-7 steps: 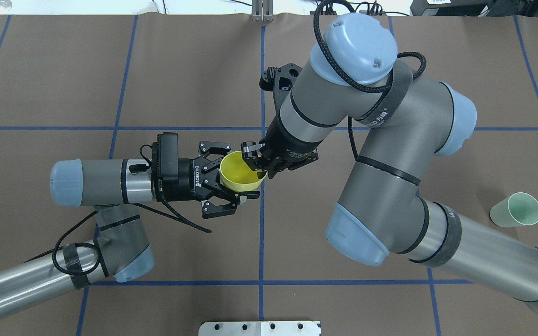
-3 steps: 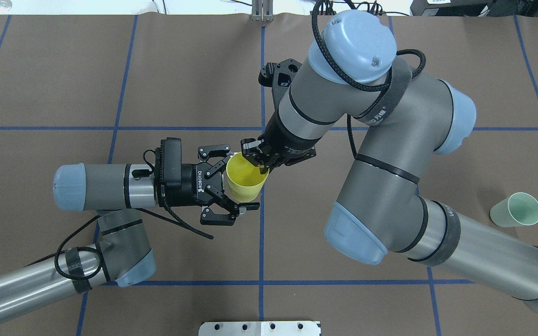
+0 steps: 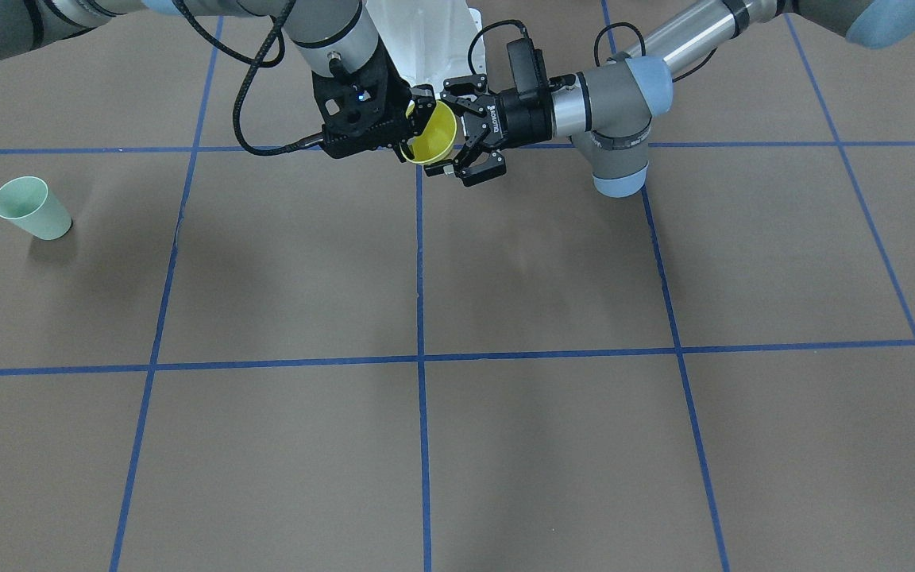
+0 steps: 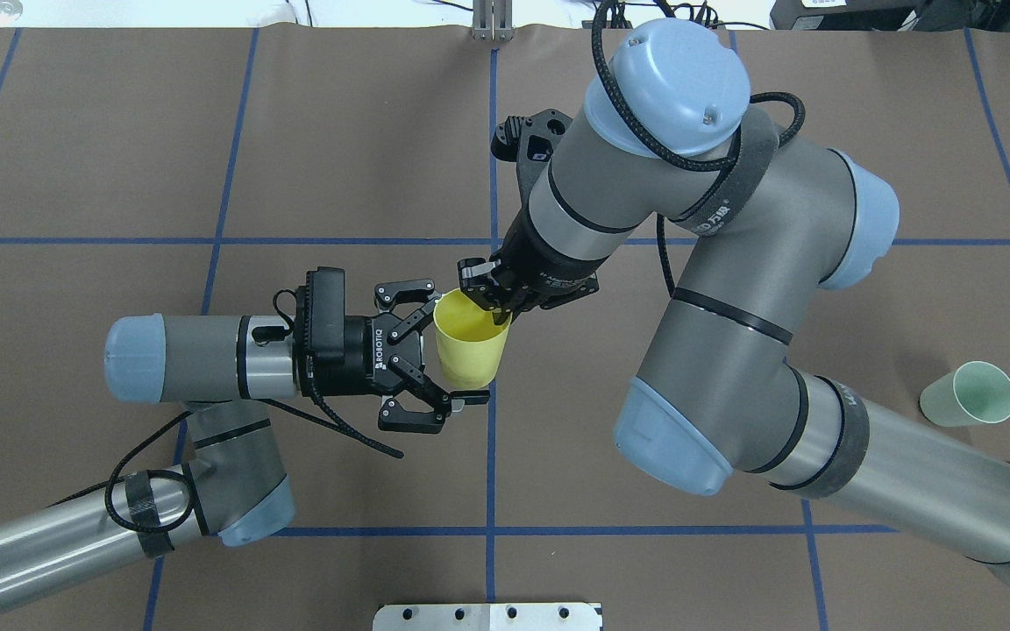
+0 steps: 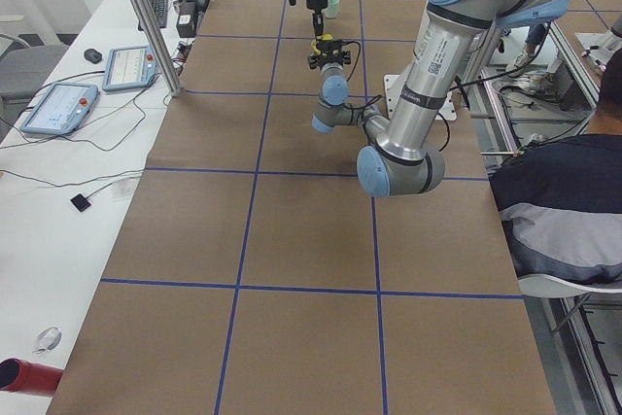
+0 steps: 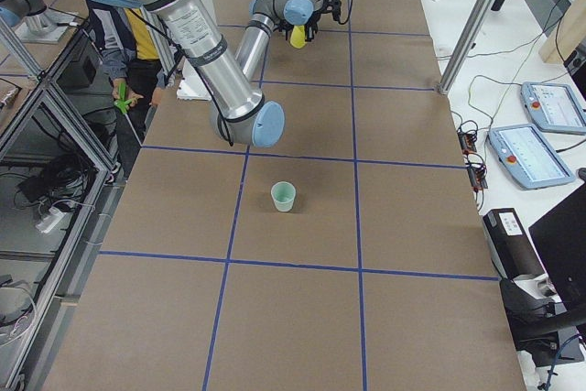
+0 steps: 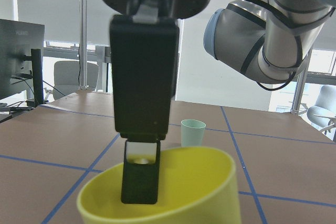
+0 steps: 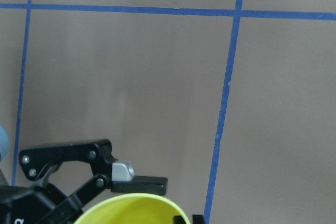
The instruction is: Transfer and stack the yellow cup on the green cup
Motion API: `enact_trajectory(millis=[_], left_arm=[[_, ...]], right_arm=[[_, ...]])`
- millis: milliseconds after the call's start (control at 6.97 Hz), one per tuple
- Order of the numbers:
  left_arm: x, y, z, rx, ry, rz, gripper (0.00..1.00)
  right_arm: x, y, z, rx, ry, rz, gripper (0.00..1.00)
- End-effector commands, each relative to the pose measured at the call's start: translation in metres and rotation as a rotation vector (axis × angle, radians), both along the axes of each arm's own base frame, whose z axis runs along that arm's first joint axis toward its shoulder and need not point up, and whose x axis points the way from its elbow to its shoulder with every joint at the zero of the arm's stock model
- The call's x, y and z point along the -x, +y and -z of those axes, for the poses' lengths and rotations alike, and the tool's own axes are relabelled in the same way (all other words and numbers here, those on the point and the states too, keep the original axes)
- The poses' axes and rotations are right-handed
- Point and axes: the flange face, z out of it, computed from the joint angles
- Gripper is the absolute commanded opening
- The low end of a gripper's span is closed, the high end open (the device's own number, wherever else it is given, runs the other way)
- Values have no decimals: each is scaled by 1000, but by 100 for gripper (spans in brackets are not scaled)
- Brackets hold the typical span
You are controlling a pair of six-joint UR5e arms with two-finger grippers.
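Observation:
The yellow cup [image 4: 470, 343] hangs above the table's middle, mouth up. My right gripper [image 4: 494, 302] is shut on its rim, with one finger inside the cup, as the left wrist view [image 7: 140, 179] shows. My left gripper [image 4: 452, 346] is open, with its fingers [image 4: 435, 405] either side of the cup's body and not pressing it. The cup also shows in the front view [image 3: 435, 131] and the right wrist view [image 8: 131, 208]. The green cup [image 4: 970, 394] stands upright on the table far off on my right, also seen in the front view [image 3: 31, 208].
The brown mat has blue tape grid lines [image 4: 491, 491]. A metal plate [image 4: 487, 616] lies at the near edge. A seated person [image 5: 564, 191] is beside the table, with tablets [image 5: 60, 104] on the side bench.
The yellow cup has tilted further and shifted slightly right in the right gripper. The left gripper followed a little to the right and stayed open.

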Motion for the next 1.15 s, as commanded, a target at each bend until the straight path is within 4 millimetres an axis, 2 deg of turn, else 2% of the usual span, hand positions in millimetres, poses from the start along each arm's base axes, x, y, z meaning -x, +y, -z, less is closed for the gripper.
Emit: enact_trajectory(millis=[0, 143, 574, 1004], left_arm=[[-1, 0, 0, 4, -5, 1, 99], [0, -1, 1, 4, -5, 4, 99], [1, -11, 15, 36, 25, 63, 99], [3, -46, 14, 135, -76, 172, 99]], right_arm=[[-16, -16, -17, 14, 22, -40, 0], [-28, -28, -33, 29, 41, -66, 0], [-57, -45, -41, 24, 43, -106, 0], [-116, -86, -55, 38, 56, -224, 0]])
